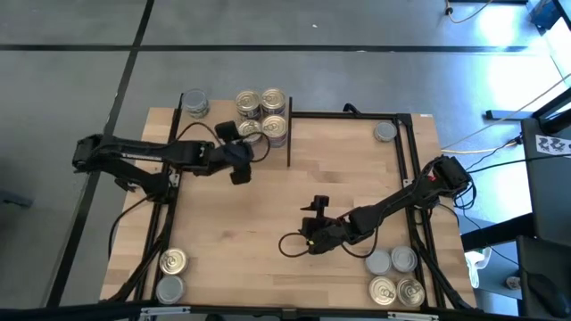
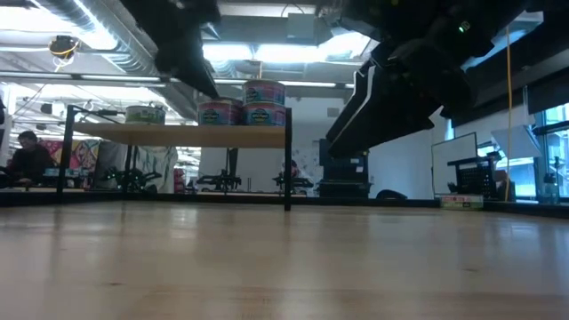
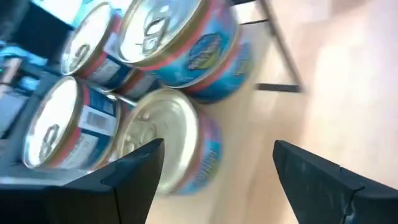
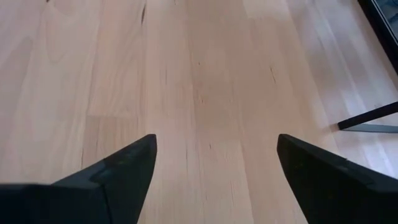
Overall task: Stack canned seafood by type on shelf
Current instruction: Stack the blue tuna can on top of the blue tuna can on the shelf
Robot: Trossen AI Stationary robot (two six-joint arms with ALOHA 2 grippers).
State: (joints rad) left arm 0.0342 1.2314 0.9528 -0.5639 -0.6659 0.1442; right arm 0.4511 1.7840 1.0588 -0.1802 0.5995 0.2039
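1. High view: the shelf [image 1: 192,125] stands at the tabletop's [image 1: 268,205] far left and carries a cluster of gold-topped tins [image 1: 263,111] plus one grey-topped tin [image 1: 194,104]. The left gripper [image 1: 243,153] sits just beside the cluster, spread and empty. Still loose on the tabletop: one tin [image 1: 385,132] far right, two [image 1: 169,275] near left, four [image 1: 393,275] near right. The task looks about half done.
2. Low view: blue-and-pink labelled tins [image 2: 244,105] rest on the shelf, one stacked atop another.
3. Left wrist view: four pull-tab tins [image 3: 161,81] lie beyond the spread fingers [image 3: 134,180].
4. Right wrist view: the right gripper [image 4: 214,180] hovers released over bare wood.
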